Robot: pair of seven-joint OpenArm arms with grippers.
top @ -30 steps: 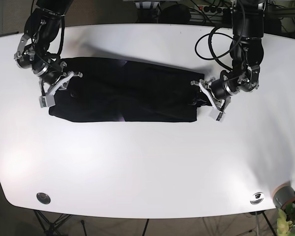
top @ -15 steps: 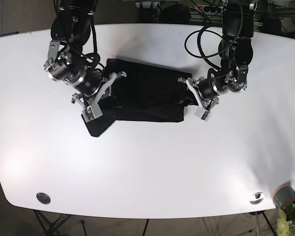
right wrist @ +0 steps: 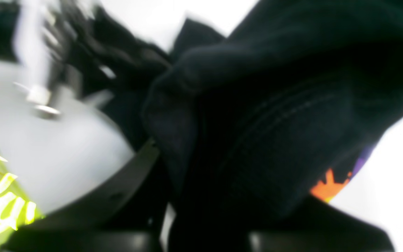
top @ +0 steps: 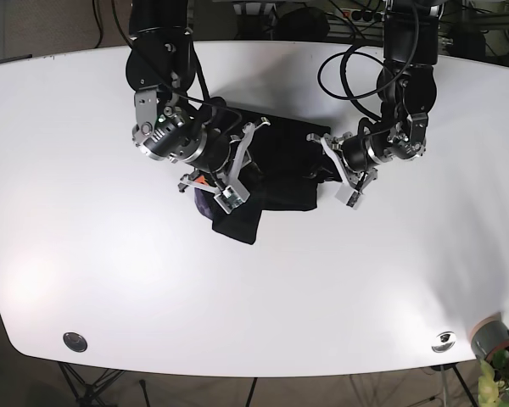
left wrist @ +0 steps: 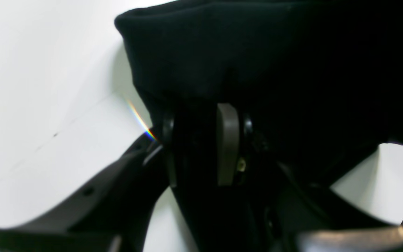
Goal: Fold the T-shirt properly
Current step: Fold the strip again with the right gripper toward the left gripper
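The black T-shirt (top: 284,174) lies bunched at the middle of the white table (top: 254,297). My right gripper (top: 237,161) is shut on the shirt's left end and holds it lifted over the rest, a fold hanging down (top: 236,222). In the right wrist view the black cloth (right wrist: 275,122) fills the frame, with an orange and purple print (right wrist: 327,187) showing. My left gripper (top: 339,174) is shut on the shirt's right edge. In the left wrist view black cloth (left wrist: 275,63) runs between the fingers (left wrist: 227,147).
Black cables (top: 356,80) loop over the table behind the left arm. A round metal fitting (top: 75,342) sits near the front left edge, another (top: 444,341) near the front right, beside a grey pot with a plant (top: 496,343).
My right gripper has carried the shirt's left end far to the right, over the middle of the shirt. My left gripper has shifted slightly left, still holding the right edge.
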